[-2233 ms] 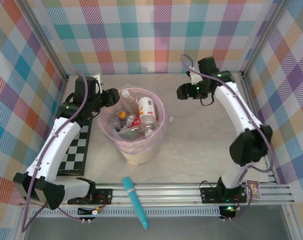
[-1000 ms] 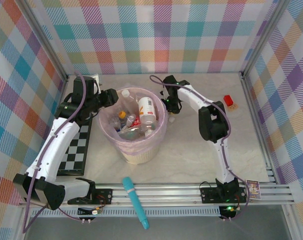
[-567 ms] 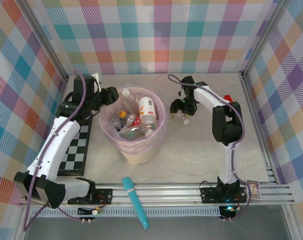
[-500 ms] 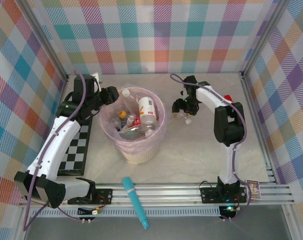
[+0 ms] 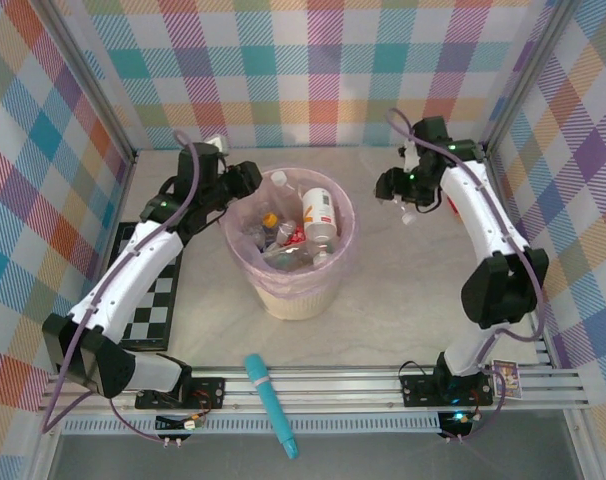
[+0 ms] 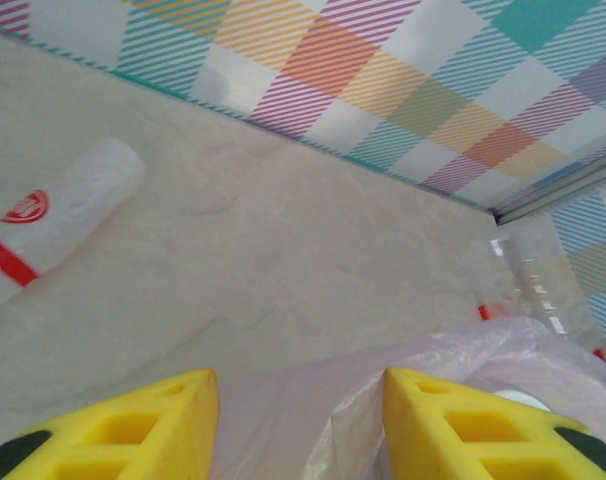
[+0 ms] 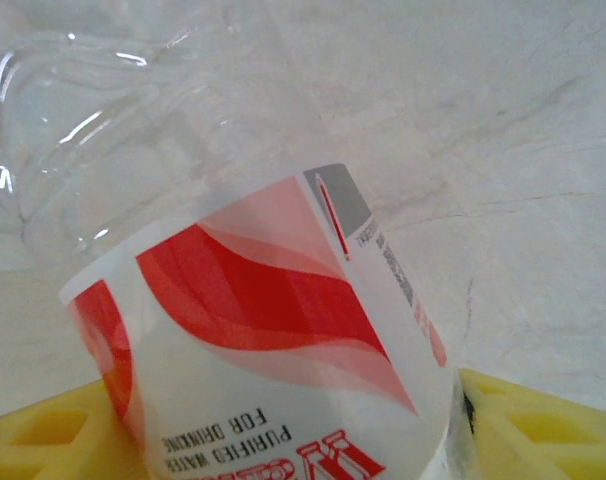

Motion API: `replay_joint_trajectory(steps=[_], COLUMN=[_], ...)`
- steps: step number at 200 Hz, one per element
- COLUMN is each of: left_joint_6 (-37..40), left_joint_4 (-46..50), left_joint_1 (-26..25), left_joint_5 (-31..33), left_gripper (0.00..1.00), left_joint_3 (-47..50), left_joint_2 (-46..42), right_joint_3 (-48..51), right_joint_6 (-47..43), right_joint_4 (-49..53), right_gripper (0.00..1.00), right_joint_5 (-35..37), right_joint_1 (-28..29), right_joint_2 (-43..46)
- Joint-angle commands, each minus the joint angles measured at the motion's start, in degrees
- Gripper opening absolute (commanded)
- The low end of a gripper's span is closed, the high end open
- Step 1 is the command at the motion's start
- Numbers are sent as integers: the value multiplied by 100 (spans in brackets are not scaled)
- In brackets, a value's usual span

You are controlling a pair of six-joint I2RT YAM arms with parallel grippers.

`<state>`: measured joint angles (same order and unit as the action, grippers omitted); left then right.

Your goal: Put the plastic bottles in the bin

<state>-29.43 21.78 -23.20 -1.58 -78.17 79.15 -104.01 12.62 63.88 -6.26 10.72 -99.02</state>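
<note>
My right gripper has moved slightly right, jaws clamped on 1 clear red-white-labelled plastic bottle. The round cream pink-lined bin has shifted right with my left gripper, jaws apart astride its rim: shorter carry.

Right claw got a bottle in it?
Yes, the right wrist view shows a red-and-white-labelled plastic bottle pinched between the yellow fingers of the right claw.

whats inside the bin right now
A heap of plastic bottles lies inside the bin, within its pink bag liner: one with a white-and-orange label on top, smaller ones beside it. Whatever lies under the heap, and the bin's bottom, is covered.
</note>
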Motion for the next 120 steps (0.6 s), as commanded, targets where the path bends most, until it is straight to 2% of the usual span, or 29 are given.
replay_joint_trajectory(steps=[1,25,50,92,120], left_joint_6=[-238,-301,-447,-545,-279], left_joint_4=[-219,-494,-1033,-1448,-1260], left_joint_1=[-339,-564,-756,-870,-740], left_joint_5=[66,202,316,266,158], left_gripper=[46,45,43,44,57], left_joint_3=[-100,-226,-243,-484,-766], left_joint_2=[378,638,891,1241,1151], right_joint_3=[-845,-2056,-3122,-3746,-3613], right_joint_6=[-53,-102,46,696,1267], right_joint_4=[1113,1997,2607,3005,2933], right_gripper=[54,54,53,44,45], right_joint_5=[163,178,-337,-730,-872], right_joint_1=[-129,-166,-33,1028,1757], right_joint_2=[440,494,428,240,152])
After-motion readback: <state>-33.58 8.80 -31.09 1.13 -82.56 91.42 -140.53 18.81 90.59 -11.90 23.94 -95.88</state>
